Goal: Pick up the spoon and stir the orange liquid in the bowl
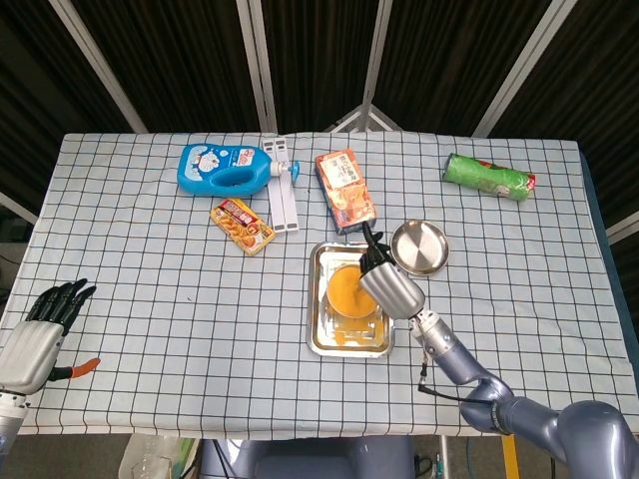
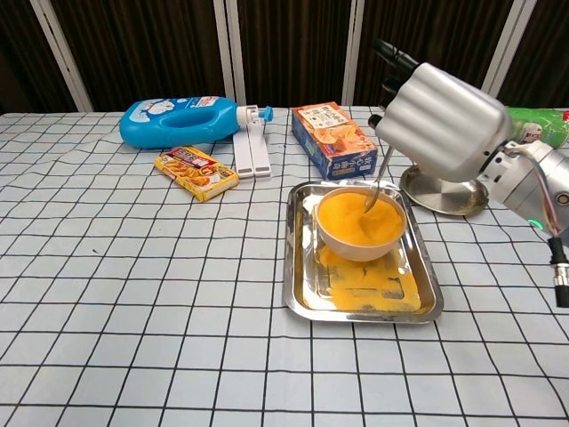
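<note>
A white bowl (image 2: 357, 233) of orange liquid (image 2: 356, 216) stands in a steel tray (image 2: 300, 283); the bowl (image 1: 344, 292) shows in the head view too. My right hand (image 2: 437, 120) hovers above the bowl's far right side and holds a metal spoon (image 2: 377, 180), its tip dipped into the liquid near the far rim. In the head view the right hand (image 1: 387, 282) covers part of the bowl. My left hand (image 1: 40, 334) hovers over the table's near left corner, fingers apart, holding nothing.
Orange spill lies on the tray floor (image 2: 366, 280). A small steel dish (image 2: 444, 191) sits right of the tray. Behind are a snack box (image 2: 334, 138), a blue bottle (image 2: 182, 120), a white holder (image 2: 252, 149), a yellow packet (image 2: 196, 172) and a green can (image 1: 488, 177).
</note>
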You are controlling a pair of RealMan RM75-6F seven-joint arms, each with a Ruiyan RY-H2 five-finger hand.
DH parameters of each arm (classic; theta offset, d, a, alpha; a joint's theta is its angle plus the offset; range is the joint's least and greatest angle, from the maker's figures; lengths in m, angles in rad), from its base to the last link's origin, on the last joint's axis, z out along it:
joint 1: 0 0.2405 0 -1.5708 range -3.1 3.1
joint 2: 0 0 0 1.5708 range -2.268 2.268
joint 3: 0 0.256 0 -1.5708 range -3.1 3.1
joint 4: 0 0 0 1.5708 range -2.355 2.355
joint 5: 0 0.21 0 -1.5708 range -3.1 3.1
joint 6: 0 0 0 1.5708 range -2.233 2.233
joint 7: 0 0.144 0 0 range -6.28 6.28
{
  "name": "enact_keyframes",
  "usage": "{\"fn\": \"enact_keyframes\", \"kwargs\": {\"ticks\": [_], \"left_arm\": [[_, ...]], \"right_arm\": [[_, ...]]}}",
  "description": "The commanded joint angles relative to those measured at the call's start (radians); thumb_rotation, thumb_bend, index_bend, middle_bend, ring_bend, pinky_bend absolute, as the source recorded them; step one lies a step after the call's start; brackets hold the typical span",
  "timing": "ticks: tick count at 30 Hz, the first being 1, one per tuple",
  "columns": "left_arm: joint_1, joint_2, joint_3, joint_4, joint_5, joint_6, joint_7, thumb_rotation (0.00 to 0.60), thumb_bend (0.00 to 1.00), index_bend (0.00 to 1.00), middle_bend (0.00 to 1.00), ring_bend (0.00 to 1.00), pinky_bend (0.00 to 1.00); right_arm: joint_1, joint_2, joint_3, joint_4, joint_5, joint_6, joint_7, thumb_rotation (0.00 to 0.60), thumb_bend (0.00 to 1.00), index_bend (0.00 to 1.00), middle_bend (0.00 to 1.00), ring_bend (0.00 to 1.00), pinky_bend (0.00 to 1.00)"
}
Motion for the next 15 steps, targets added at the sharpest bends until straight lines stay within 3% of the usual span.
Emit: {"fn": "enact_keyframes", "kwargs": {"ticks": [1, 15], "left_arm": [[0.0, -0.001, 0.0, -0.001, 0.0, 0.001, 0.002, 0.6, 0.0, 0.0, 0.0, 0.0, 0.0], [-0.001, -0.003, 0.0, -0.003, -0.002, -0.003, 0.009, 0.6, 0.0, 0.0, 0.0, 0.0, 0.0]], "right_arm": [[-0.003, 0.026, -0.003, -0.019, -0.004, -0.002, -0.014, 0.6, 0.64, 0.72, 0.55, 0.35, 0.06], [-0.038, 0.039, -0.048, 0.005, 0.0, -0.028, -0.014, 0.6, 0.64, 0.72, 0.55, 0.35, 0.06]]}}
